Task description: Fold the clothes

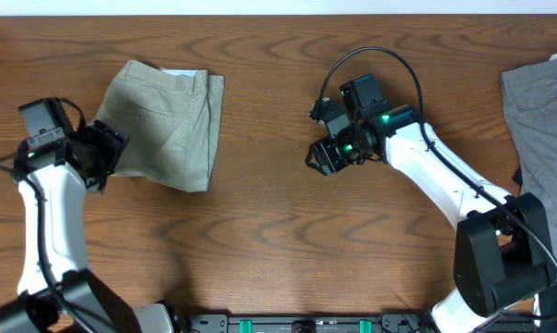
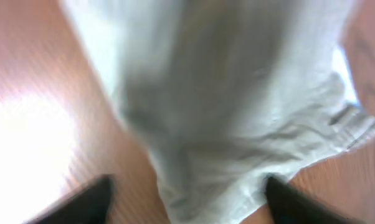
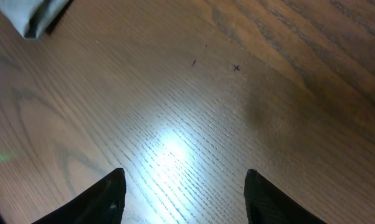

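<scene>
Left pincer [image 2: 187,186]: jaws stand wide, in the air well above the shorts [image 2: 225,106]. Nothing is clamped, as far as my blurred wrist view lets me tell. The shorts lie in a folded, wrinkled bundle on the left part of the counter [image 1: 278,231], well apart from my right pincer [image 3: 184,180], which is spread and empty over bare wood. Judgement: light, limp cotton that will sag and slide, so pinch a doubled edge or the waistband. Far right: a darker grey garment [image 1: 538,92], not part of this job.
</scene>
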`<move>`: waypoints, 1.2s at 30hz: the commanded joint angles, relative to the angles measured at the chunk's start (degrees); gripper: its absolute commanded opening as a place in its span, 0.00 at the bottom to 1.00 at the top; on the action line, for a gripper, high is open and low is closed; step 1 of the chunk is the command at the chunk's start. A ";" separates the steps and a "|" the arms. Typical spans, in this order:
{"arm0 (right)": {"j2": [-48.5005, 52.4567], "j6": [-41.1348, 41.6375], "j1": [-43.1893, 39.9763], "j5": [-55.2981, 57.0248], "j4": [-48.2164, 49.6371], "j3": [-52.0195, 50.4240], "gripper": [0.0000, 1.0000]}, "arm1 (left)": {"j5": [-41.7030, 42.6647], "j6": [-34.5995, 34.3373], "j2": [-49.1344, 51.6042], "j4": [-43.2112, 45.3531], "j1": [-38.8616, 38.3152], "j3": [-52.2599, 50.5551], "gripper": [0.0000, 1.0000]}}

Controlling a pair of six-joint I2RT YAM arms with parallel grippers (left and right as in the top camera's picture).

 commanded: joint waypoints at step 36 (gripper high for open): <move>-49.77 7.91 -8.46 24.63 -10.14 3.19 0.99 | -10.73 41.92 -51.21 -24.70 -16.31 6.25 0.98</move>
